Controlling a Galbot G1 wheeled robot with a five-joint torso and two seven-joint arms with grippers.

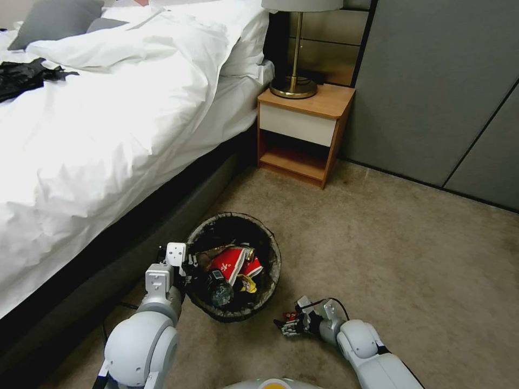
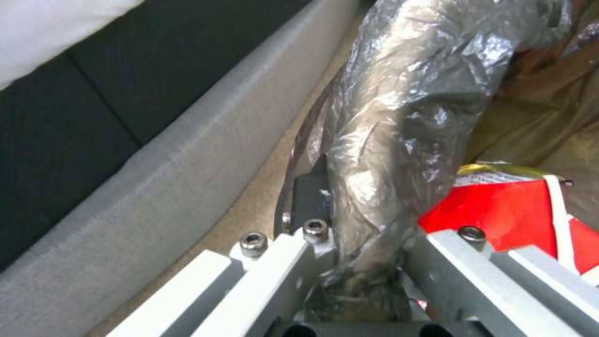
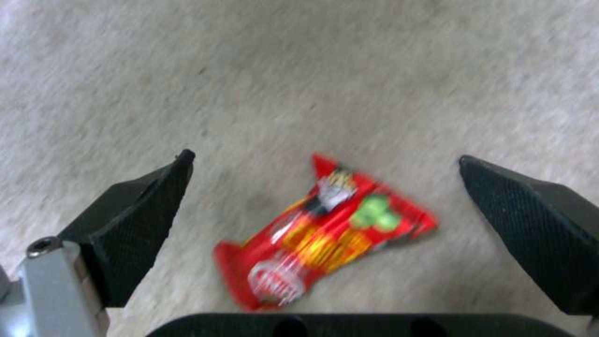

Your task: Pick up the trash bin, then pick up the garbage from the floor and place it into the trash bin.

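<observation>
On the carpet, red wrapper, print unreadable, between right gripper's spread fingers; left gripper clamping trash bin rim.

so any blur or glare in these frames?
Right wrist view: motion-smeared, the red wrapper print unreadable between the open right gripper fingers. Left wrist view: soft close up, bright sheen on the bag over the bin rim, clamped by the left gripper. Head view: sharp, white bedding near blown out.
</observation>
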